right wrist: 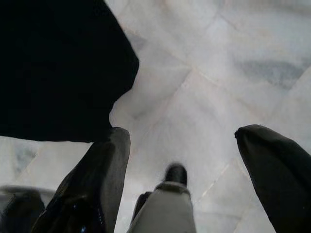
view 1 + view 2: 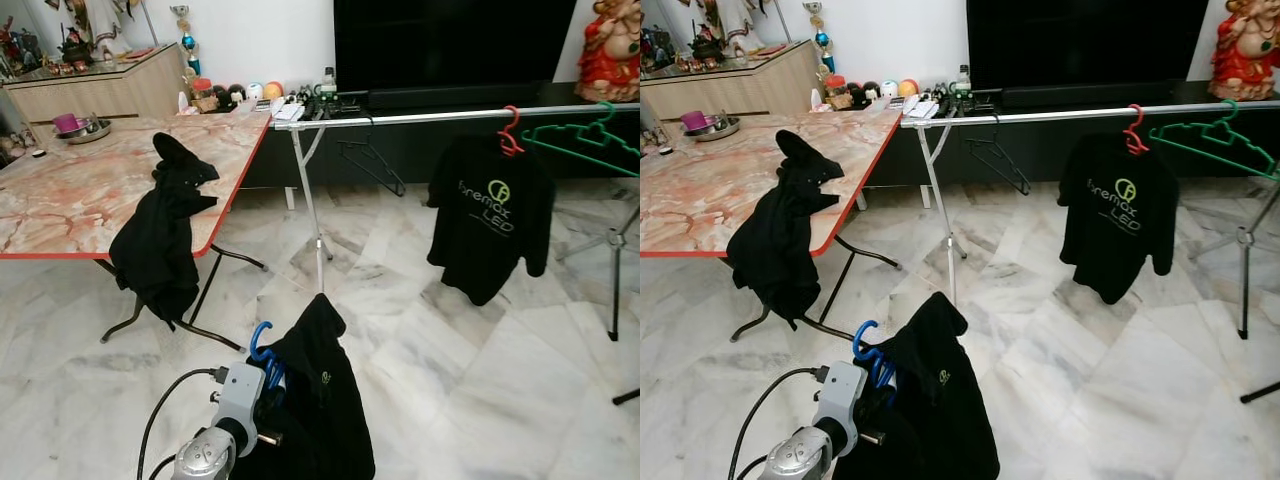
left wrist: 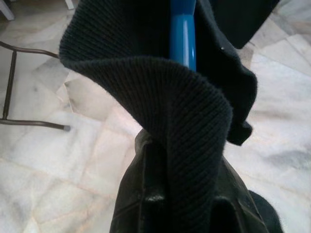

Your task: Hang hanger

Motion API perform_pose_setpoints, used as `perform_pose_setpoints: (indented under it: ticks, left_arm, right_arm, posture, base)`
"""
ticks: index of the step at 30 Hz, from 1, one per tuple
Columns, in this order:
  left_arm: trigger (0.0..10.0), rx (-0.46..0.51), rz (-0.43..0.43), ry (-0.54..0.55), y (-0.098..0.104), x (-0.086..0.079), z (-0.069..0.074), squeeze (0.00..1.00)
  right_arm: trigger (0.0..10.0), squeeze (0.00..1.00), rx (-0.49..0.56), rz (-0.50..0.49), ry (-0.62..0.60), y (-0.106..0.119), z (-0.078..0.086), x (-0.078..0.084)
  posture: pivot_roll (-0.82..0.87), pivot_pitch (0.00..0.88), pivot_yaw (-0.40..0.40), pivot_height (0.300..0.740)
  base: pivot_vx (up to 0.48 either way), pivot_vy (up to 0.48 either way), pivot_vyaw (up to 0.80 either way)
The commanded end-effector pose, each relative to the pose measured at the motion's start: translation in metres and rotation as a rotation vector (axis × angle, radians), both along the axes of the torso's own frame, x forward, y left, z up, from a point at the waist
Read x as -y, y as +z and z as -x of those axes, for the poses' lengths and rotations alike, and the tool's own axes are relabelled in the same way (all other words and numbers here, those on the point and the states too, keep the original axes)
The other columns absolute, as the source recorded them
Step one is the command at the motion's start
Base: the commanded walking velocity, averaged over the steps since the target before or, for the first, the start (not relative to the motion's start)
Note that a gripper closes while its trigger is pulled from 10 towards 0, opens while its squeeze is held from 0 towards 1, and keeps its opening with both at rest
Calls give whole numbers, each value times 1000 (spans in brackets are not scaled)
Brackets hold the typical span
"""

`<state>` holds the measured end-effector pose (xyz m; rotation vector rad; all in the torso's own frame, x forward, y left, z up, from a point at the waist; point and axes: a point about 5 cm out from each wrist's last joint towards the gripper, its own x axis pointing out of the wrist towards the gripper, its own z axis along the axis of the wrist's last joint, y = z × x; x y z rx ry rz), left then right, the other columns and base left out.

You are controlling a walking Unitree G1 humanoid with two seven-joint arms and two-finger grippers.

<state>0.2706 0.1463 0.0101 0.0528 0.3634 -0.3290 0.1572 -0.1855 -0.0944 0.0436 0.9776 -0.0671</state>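
Left gripper clenched on a blue hanger with a black shirt; right gripper spread open over marble floor.

Head views: you see the left arm at 6 to 7 o'clock, holding the blue hanger and its black shirt low in front of you; the clothes rail crosses at 1 o'clock, carrying a black hanger, a red hanger with a logo T-shirt, and a green hanger; another black garment drapes over the table edge at 9 o'clock.
Left wrist view: your fingers pinch ribbed black collar fabric around the blue hanger neck.
Right wrist view: your fingers stand apart, grasping nothing, black cloth beside them.
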Motion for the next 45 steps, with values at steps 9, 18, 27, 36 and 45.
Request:
perform_pose_setpoints:
  ticks: [9,18,27,36,45]
  left_arm:
    - [10000,40,-3,38,11,-9,-3,0]
    - [10000,36,-3,47,13,-8,-5,0]
    - [10000,27,-4,54,11,-8,-4,0]
    - [10000,25,-16,102,9,-12,-4,0]
    - [10000,13,-40,125,6,-19,-2,0]
  right_arm:
    - [10000,0,-19,10,9,-1,3,2]
    - [10000,0,-14,12,27,0,0,1]
    - [10000,0,-36,23,37,-1,3,4]
    - [10000,0,-43,26,42,-2,5,5]
    - [10000,0,-41,14,41,-2,6,5]
  posture:
    - [-2,30,55,740]
    - [-10,38,53,740]
    - [-9,36,49,740]
    - [-12,28,44,740]
    - [-12,28,42,740]
  base:
    - [480,0,0]
    - [480,0,0]
    - [480,0,0]
    - [267,0,0]
    - [0,0,0]
